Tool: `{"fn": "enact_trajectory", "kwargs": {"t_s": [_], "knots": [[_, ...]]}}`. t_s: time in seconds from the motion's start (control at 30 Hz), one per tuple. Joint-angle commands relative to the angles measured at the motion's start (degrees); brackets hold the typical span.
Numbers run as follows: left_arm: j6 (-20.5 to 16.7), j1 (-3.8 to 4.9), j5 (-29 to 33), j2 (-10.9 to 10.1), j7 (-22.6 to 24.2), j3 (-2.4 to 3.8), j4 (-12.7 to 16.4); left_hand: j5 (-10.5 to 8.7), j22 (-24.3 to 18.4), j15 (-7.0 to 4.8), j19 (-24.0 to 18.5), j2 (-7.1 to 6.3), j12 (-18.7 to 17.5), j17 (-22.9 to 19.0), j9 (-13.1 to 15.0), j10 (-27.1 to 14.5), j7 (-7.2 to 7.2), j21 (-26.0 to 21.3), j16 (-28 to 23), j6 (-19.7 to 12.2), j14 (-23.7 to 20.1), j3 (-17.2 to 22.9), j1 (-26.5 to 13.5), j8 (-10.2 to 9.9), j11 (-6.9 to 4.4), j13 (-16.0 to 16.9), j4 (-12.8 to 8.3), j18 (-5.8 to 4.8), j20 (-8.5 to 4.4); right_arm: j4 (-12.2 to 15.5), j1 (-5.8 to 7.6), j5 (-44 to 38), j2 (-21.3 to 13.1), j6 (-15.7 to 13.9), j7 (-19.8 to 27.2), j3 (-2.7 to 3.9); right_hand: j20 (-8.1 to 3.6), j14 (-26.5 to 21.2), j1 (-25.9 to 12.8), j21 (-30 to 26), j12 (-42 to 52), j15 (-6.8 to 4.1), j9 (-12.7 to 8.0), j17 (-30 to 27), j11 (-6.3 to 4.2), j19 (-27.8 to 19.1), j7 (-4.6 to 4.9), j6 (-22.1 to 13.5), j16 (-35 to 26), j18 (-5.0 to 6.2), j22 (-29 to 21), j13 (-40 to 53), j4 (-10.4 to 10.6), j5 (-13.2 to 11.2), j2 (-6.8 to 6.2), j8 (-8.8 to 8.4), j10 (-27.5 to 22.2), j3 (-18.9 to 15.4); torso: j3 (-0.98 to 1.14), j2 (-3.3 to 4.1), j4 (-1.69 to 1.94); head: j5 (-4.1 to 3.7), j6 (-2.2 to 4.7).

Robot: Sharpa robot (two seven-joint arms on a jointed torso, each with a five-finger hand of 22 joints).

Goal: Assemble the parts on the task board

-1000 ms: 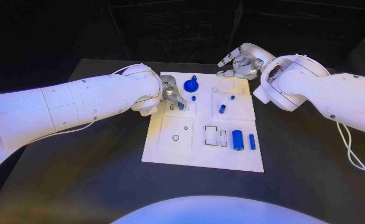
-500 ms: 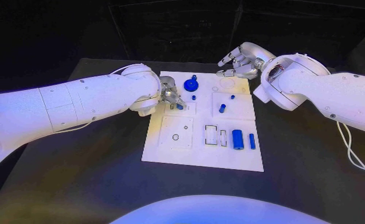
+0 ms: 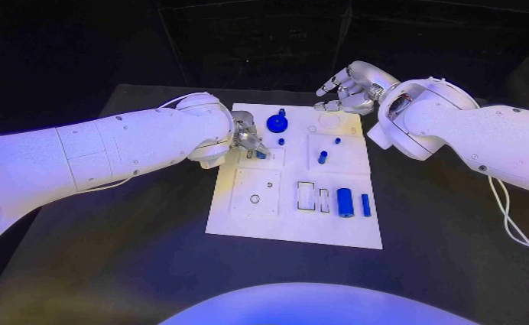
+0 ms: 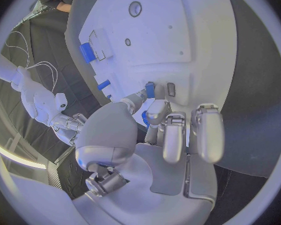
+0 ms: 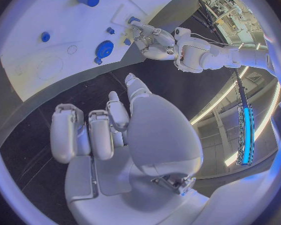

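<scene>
The white task board [image 3: 289, 222] lies in the middle of the table. My left hand [image 3: 247, 138] is low over its far left part and pinches a small blue part [image 3: 261, 154] between thumb and finger, next to a slot; the same part [image 4: 150, 89] stands beside the slot [image 4: 170, 89] in the left wrist view. My right hand [image 3: 351, 89] hovers above the board's far right corner, fingers apart and empty. On the board lie a round blue knob [image 3: 277, 123], a blue peg [image 3: 322, 157], a blue cylinder [image 3: 344, 203] and a narrow blue piece [image 3: 365, 204].
Two smaller blue pegs [image 3: 281, 141] [image 3: 337, 141] stand on the board's far half. Empty cut-outs [image 3: 307, 196] and a round hole [image 3: 254, 199] mark its near half. Black table [image 3: 132, 264] surrounds the board. In the right wrist view the left hand [image 5: 154, 40] is near the knob [image 5: 104, 49].
</scene>
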Motion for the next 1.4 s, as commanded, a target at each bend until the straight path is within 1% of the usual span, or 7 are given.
{"fn": "enact_trajectory", "kwargs": {"t_s": [0.03, 0.2, 0.63, 0.7, 1.03, 1.13, 1.4], "knots": [[1.0, -0.01, -0.5, 0.3, -0.8, -0.05, -0.4, 0.22, 3.4, -0.2, 1.7, -0.63, 0.5, 15.1, 0.2, 0.6, -0.61, -0.1, 0.2, 0.2, 6.2, 9.4, -0.9, 0.5, -0.19, 0.2, -8.6, -0.37, 0.04, 0.0, 0.11, -0.1, 0.1, 0.1, 0.6, 0.05, -0.06, 3.8, 0.2, -0.3, -0.3, -0.43, -0.1, 5.9, -0.02, -0.5, 0.02, -0.2, -0.2, 0.85, -0.1, -0.1, 0.0, 0.4, 0.57, 0.2, -0.4, -0.5, 0.05, 0.02, -0.03, 0.11, -0.05], [1.7, 0.02, 0.0, 1.1, -1.2, -0.04, -1.2, 0.01, 3.6, -0.38, 1.8, -1.2, 0.7, 15.1, 0.5, 0.8, -0.97, 0.0, 0.2, 0.5, 6.2, 8.1, -3.1, 0.9, -0.44, 0.5, -6.5, -0.41, -0.11, 0.0, 0.11, -0.1, 0.2, 0.1, 0.6, 0.05, -0.06, 3.8, 0.2, -0.3, -0.3, -0.43, -0.1, 5.9, -0.02, -0.5, 0.02, -0.2, -0.2, 0.85, -0.1, -0.1, 0.0, 0.4, 0.57, 0.2, -0.4, -0.5, 0.07, 0.01, -0.08, 0.15, -0.12], [3.9, 0.14, 0.2, 2.6, -2.0, -0.03, -3.4, -0.14, 3.9, -0.62, 1.9, -1.9, 1.2, 15.1, 0.6, 1.0, -1.29, 0.1, 0.2, 1.3, 6.2, 5.1, -5.4, 0.9, -0.69, 0.9, -4.0, -0.47, -0.35, 0.0, 0.11, -0.1, 0.3, 0.2, 0.6, 0.04, -0.06, 3.8, 0.2, -0.3, -0.3, -0.43, -0.1, 5.9, -0.02, -0.5, 0.02, -0.2, -0.2, 0.85, -0.1, -0.1, 0.0, 0.4, 0.57, 0.2, -0.4, -0.5, 0.07, 0.01, -0.07, 0.03, -0.3], [4.2, 0.17, 0.2, 2.9, -2.1, -0.03, -3.7, -0.15, 3.9, -0.64, 1.9, -1.95, 1.4, 15.1, 0.5, 1.1, -1.33, 0.1, 0.2, 1.4, 6.2, 4.6, -5.7, 0.9, -0.72, 1.1, -3.7, -0.48, -0.37, 0.0, 0.11, -0.1, 0.3, 0.2, 0.6, 0.04, -0.06, 3.8, 0.2, -0.3, -0.3, -0.43, -0.1, 5.9, -0.02, -0.5, 0.02, -0.2, -0.2, 0.85, -0.1, -0.1, 0.0, 0.4, 0.57, 0.2, -0.4, -0.5, 0.03, 0.01, -0.06, 0.04, -0.28], [4.4, 0.24, 0.2, 3.4, -2.2, -0.02, -4.3, -0.12, 4.4, -0.74, 2.1, -1.74, 2.2, 15.1, 0.5, 1.6, -1.51, 0.5, 0.2, 2.0, 6.2, 3.2, -6.3, 0.9, -0.86, 2.0, -2.7, -0.59, -0.46, -0.1, 0.11, -0.1, 0.4, 0.2, 0.6, 0.04, -0.06, 3.8, 0.2, -0.3, -0.3, -0.43, -0.1, 5.9, -0.02, -0.5, 0.02, -0.2, -0.2, 0.85, -0.1, -0.1, 0.0, 0.4, 0.57, 0.2, -0.4, -0.5, 0.02, 0.01, -0.06, -0.05, -0.34], [4.3, 0.25, 0.2, 3.5, -2.2, -0.02, -4.3, -0.15, 4.6, -0.8, 2.2, -1.98, 2.5, 15.1, 0.5, 1.8, -1.58, 0.6, 0.2, 2.2, 6.2, 2.4, -6.7, 0.9, -0.93, 2.3, -2.3, -0.62, -0.5, -0.1, 0.11, -0.1, 0.4, 0.3, 0.6, 0.04, -0.06, 3.8, 0.2, -0.3, -0.3, -0.43, -0.1, 5.9, -0.02, -0.5, 0.02, -0.2, -0.2, 0.85, -0.1, -0.1, 0.0, 0.4, 0.57, 0.2, -0.4, -0.5, 0.02, 0.01, -0.06, -0.07, -0.34], [3.3, 0.25, 0.2, 3.4, -2.1, -0.02, -4.4, -0.35, 5.1, -0.92, 2.4, -3.08, 3.3, 15.1, 0.6, 2.4, -1.74, 0.9, 0.2, 3.2, 6.2, -3.5, -9.1, 1.1, -1.07, 3.3, 0.2, -0.73, -0.64, -0.2, 0.11, -0.1, 0.5, 0.3, 0.7, 0.04, -0.06, 3.8, 0.2, -0.4, -0.4, -0.43, -0.1, 5.8, -0.02, -0.5, 0.02, -0.2, -0.3, 0.87, -0.2, -0.2, 0.1, 0.5, 0.56, 0.21, -0.5, -0.6, 0.01, 0.01, 0.0, -0.15, -0.38]]}}
